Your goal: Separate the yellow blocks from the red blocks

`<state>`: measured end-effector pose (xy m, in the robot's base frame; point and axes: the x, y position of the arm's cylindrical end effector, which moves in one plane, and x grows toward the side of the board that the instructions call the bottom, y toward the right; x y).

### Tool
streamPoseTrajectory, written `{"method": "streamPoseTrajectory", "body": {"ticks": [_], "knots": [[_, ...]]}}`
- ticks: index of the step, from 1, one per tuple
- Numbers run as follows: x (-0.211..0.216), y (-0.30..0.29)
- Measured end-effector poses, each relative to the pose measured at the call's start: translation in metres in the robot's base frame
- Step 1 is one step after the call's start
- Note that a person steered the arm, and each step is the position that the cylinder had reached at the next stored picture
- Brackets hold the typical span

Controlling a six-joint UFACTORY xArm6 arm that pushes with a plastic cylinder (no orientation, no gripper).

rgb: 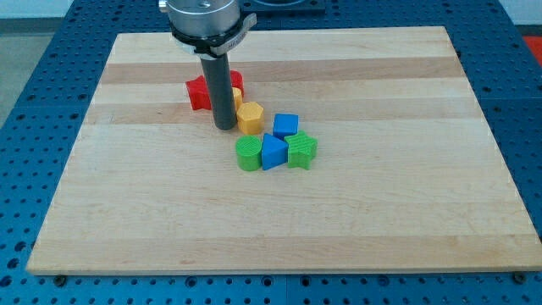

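My tip (225, 126) rests on the board just left of a yellow hexagonal block (250, 117) and touches or nearly touches it. A second yellow block (238, 97) shows only as a sliver behind the rod. A red star-shaped block (199, 91) lies at the rod's left. A second red block (236, 81) peeks out at the rod's right, mostly hidden. The rod stands between the red star and the yellow hexagon.
A blue cube (285, 125), a blue triangular block (273, 152), a green round block (248, 154) and a green star-shaped block (301, 150) cluster just below and right of the yellow hexagon. The wooden board (381, 212) lies on a blue perforated table.
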<state>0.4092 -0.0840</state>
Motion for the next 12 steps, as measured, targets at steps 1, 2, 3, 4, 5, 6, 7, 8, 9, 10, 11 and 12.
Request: {"method": "streamPoseTrajectory", "body": {"ticks": [1,2,3,4,5,6,7,8,9,10,11,12], "knots": [[0.0,0.0],[0.0,0.041],[0.0,0.06],[0.0,0.047],[0.007,0.0],[0.021,-0.045],[0.02,-0.057],[-0.023,-0.031],[-0.025,-0.012],[-0.037,0.043],[-0.039,0.085],[-0.04,0.118]]}}
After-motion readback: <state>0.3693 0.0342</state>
